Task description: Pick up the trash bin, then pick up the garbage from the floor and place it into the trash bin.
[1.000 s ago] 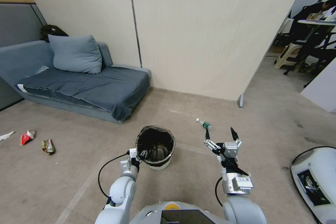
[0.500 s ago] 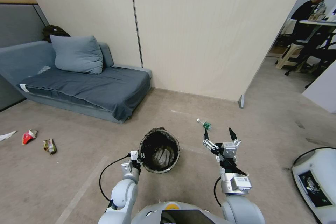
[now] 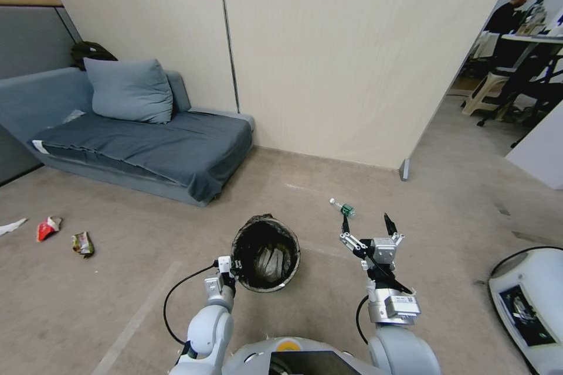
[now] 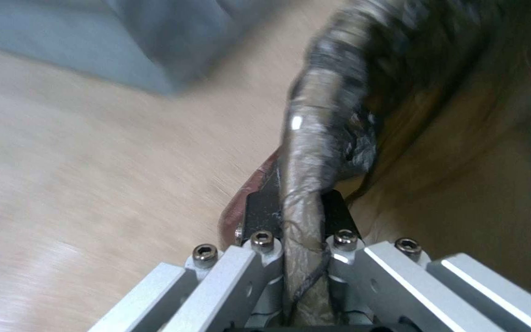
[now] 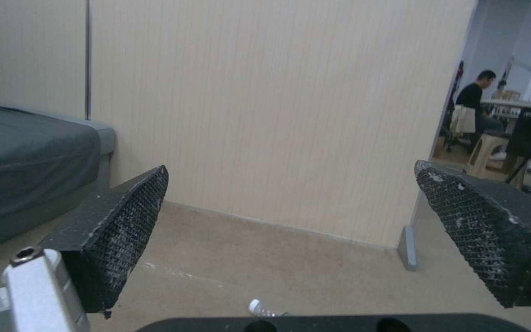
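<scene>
L gripper [image 3: 236,267] is clamped on the left rim of the trash bin [image 3: 267,253]; in the left wrist view the bag-covered rim [image 4: 305,184] runs straight between the closed fingers [image 4: 259,216]; bin sits just ahead of the robot, tipped so its mouth faces the head cam, some pale scraps inside; whether it's clear of the floor I can't tell. R gripper [image 3: 368,229] hangs at mid-height w/ fingers spread wide, nothing between them; right wrist view confirms both pads [image 5: 124,216] well apart.

Key relation: a small bottle [image 3: 341,207] lies on the floor just beyond the R gripper, slightly toward the bin, long axis slanting from far-left to near-right; R arm is clearly the nearer one, and the free one. Other garbage, a red wrapper [image 3: 47,227], a brown-yellow wrapper [image 3: 82,244] and a white scrap [image 3: 12,227], lies far off to the L, in front of the sofa [image 3: 135,140], near its L end; judging by this, reaching those needs the base to drive over.
</scene>
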